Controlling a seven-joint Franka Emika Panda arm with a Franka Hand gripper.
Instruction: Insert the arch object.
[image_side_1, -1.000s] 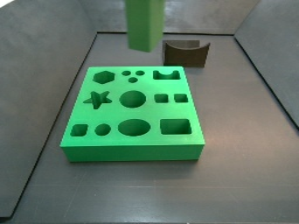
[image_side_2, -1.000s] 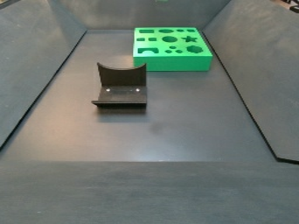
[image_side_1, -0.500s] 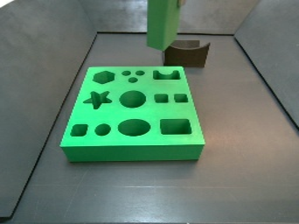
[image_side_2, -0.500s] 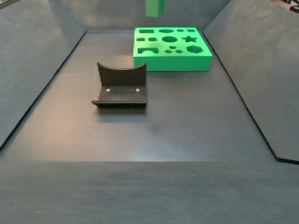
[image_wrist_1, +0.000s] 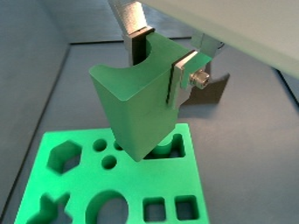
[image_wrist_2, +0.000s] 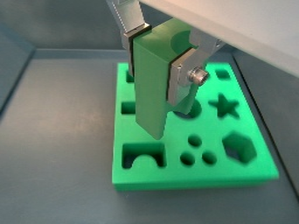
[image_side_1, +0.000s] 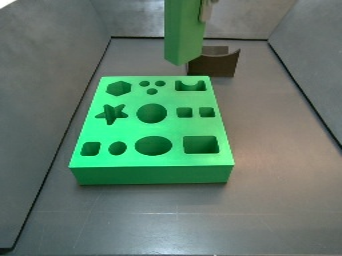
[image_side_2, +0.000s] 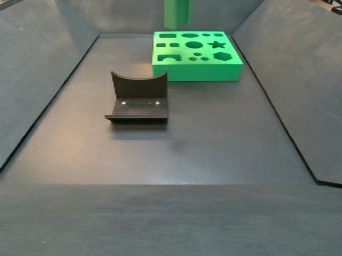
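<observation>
**Green piece clamped over board; not yet seated**

Recorded, largest first: the dark grey bin floor (image_side_2: 174, 160); the green board (image_side_1: 134, 172) with shaped holes, lying flat at one end; the fixture (image_side_2: 138, 100), standing on the floor near the board, partly overlapping it in a side view. Found the gripper (image_wrist_1: 162, 66) above the board's far end, closed on a tall green piece. Judged that piece to be the arch object (image_wrist_2: 149, 87), since the dark notched item showed a base plate and bracket. Saw the silver fingers (image_wrist_1: 184, 79) pressed flat against opposite faces of the piece, with its lower end hanging clear of the board. Located the arch hole (image_wrist_2: 146, 157) at the board's edge, near the piece's lower end.

Assessed risks:
- Jamming on the hole rim, if lowered with the notch turned the wrong way or the piece off vertical.
- Entry into a neighbouring hole, given the close spacing.
- Slip within the pads under downward push, given the long overhang below the grip.
- Shifting of the board, if pressed off-centre.

Found no brands, labels or legible writing.
</observation>
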